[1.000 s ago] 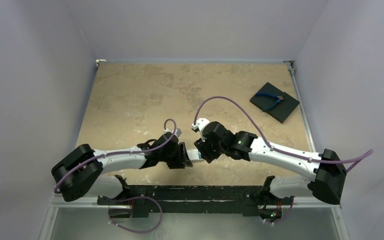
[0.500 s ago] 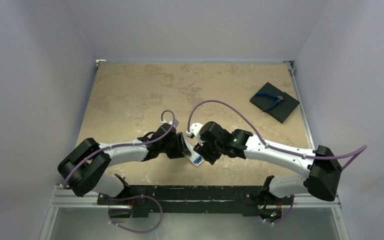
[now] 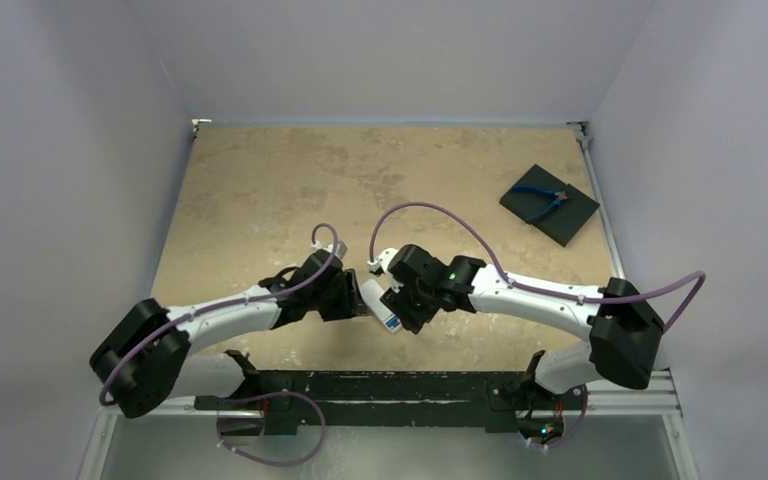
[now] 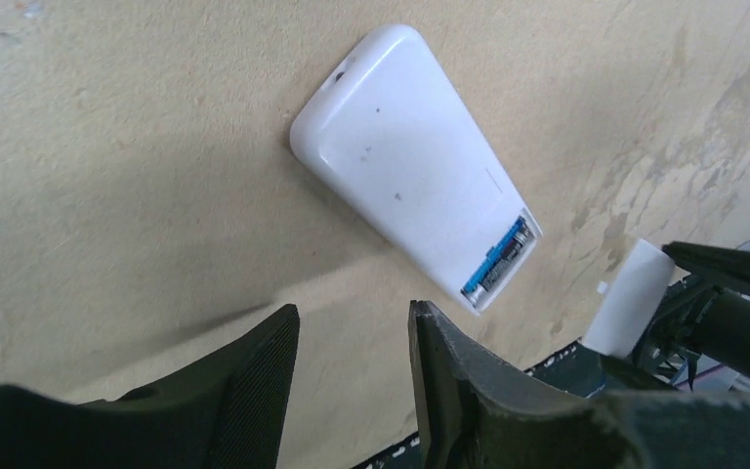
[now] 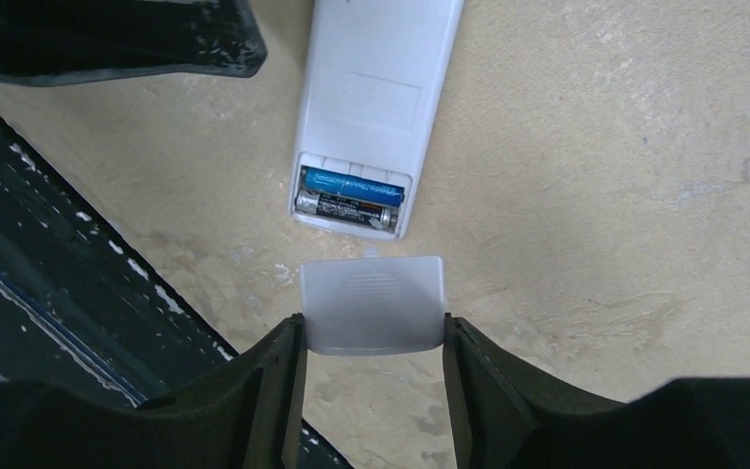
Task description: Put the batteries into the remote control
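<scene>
The remote control point(image 5: 376, 98) is laid back-up on the table point(image 5: 596, 147) between the arms. Both batteries point(image 5: 350, 198) — one blue, one dark — are seen tucked in its open slot. The white lid point(image 5: 373, 305) is pinched in the right claw point(image 5: 371, 337); nothing is held in the half-open left claw point(image 4: 350, 342). Next, the lid must be lined up and slid on. The dark battery's tiny print cannot be read.
</scene>
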You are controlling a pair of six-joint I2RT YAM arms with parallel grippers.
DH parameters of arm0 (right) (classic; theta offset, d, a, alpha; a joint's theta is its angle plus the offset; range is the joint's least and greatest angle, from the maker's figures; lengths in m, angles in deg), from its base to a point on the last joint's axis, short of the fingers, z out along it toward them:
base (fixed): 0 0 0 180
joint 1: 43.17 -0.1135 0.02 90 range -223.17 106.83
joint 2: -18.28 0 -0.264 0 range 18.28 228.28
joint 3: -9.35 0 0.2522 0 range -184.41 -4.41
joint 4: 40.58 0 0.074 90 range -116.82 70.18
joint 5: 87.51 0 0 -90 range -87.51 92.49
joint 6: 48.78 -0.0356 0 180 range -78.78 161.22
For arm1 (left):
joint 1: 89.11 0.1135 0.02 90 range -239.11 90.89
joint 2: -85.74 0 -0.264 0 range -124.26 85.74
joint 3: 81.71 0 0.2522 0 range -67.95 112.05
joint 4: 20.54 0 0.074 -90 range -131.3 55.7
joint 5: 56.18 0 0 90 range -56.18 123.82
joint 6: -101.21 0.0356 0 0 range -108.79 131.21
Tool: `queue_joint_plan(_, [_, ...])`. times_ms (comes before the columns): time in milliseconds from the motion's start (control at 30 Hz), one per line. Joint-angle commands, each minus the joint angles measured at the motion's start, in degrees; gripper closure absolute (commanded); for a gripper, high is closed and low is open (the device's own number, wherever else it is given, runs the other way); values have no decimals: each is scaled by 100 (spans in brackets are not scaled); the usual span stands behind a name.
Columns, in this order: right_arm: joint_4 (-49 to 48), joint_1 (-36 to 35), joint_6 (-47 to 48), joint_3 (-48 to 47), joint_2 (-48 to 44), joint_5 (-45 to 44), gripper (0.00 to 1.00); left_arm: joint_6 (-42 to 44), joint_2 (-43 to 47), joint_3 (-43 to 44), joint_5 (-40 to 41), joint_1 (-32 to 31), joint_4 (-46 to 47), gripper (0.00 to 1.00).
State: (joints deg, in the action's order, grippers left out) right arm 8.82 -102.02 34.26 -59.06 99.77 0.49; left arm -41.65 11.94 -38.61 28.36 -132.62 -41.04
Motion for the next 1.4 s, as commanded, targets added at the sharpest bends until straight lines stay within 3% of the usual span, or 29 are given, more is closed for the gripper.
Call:
queue_joint_plan(0, [17,14,-457,-298,70,-44,79,278,814,170,295,41,-921,54])
queue_joint_plan(333, [9,5,-862,-412,353,-55,79,807,2413,1263,823,44,-2881,44])
queue_joint_plan(633, [87,-130,-1384,-568,749,-304,82,1696,2948,2429,1523,49,-3956,37])
queue_joint_plan(933, [73,-267,-1645,-768,992,-494,82,2180,3264,2446,1817,49,-3887,20])
queue_joint_plan(1367, [159,-267,-1659,-880,1235,-555,82,2185,3535,2133,1521,46,-3466,19])
